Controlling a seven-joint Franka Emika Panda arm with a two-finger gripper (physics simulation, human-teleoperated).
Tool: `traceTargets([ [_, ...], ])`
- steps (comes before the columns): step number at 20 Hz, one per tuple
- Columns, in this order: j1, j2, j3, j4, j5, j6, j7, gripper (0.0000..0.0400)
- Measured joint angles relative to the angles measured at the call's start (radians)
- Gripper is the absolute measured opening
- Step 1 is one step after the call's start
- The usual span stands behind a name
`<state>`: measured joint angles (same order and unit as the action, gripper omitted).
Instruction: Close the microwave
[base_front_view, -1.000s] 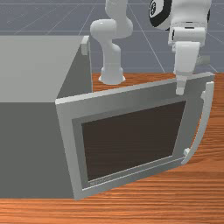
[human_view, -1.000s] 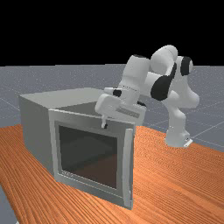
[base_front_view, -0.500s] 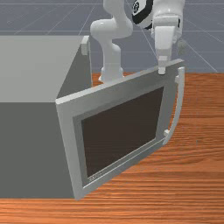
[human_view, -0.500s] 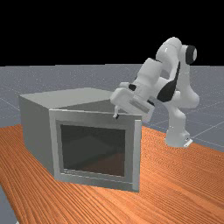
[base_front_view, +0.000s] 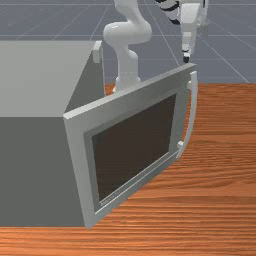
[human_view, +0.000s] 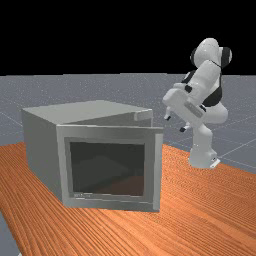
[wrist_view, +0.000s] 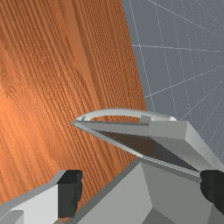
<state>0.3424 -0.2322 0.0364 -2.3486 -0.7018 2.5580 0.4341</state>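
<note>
Far view: microwave (human_view: 42, 145) on wooden table (human_view: 210, 215), toward far view's left, door (human_view: 110, 201) partly open. Gripper (human_view: 176, 123) up in air toward far view's right, apart from door, fingers spread wide, grasping nothing.

Front view: door angled out from microwave's body, curved handle (base_front_view: 193, 115) along free edge. Gripper above door's top corner.

Wrist view: fingers (wrist_view: 70, 192) well apart, door and handle beyond them.
</note>
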Motion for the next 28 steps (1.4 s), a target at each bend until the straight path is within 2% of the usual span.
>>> traceTargets([
  [1,0.024,0.073,0.056,0.101,-0.014,-0.111,0.119,0.04],
  [2,0.077,0.201,0.106,0.282,-0.029,-0.284,0.258,0.04],
  [3,0.147,0.331,0.134,0.462,-0.045,-0.401,0.329,0.04],
  [4,0.192,0.387,0.157,0.526,-0.063,-0.405,0.324,0.04],
  [6,0.237,0.609,0.136,0.851,-0.053,-0.449,0.218,0.04],
  [7,0.185,0.563,0.15,0.74,-0.045,-0.308,0.114,0.04],
  [8,0.176,0.71,0.146,0.964,-0.014,-0.357,0.022,0.04],
  [14,0.168,0.714,0.142,0.962,-0.014,-0.358,0.022,0.04],
  [15,0.171,0.848,0.144,1.185,0.015,-0.427,-0.062,0.04],
  [16,0.169,0.85,0.143,1.185,0.015,-0.427,-0.062,0.04],
  [17,0.159,0.937,0.17,1.281,0.083,-0.507,-0.118,0.04],
  [18,0.153,0.918,0.161,1.198,0.058,-0.434,-0.079,0.04],
  [20,0.15,0.934,0.152,1.145,0.039,-0.373,-0.043,0.04],
  [21,0.18,0.931,0.106,1.102,-0.046,-0.334,0.02,0.04],
  [22,0.181,0.918,0.097,1.067,-0.063,-0.338,0.013,0.04],
  [25,0.127,0.812,0.076,0.889,-0.101,-0.279,-0.008,0.04],
  [26,-0.056,0.729,0.2,0.705,0.036,-0.008,-0.287,0.04],
  [27,-0.137,0.679,0.22,0.619,0.076,0.053,-0.381,0.04],
  [28,-0.312,0.645,0.335,0.535,0.194,0.103,-0.633,0.04],
])
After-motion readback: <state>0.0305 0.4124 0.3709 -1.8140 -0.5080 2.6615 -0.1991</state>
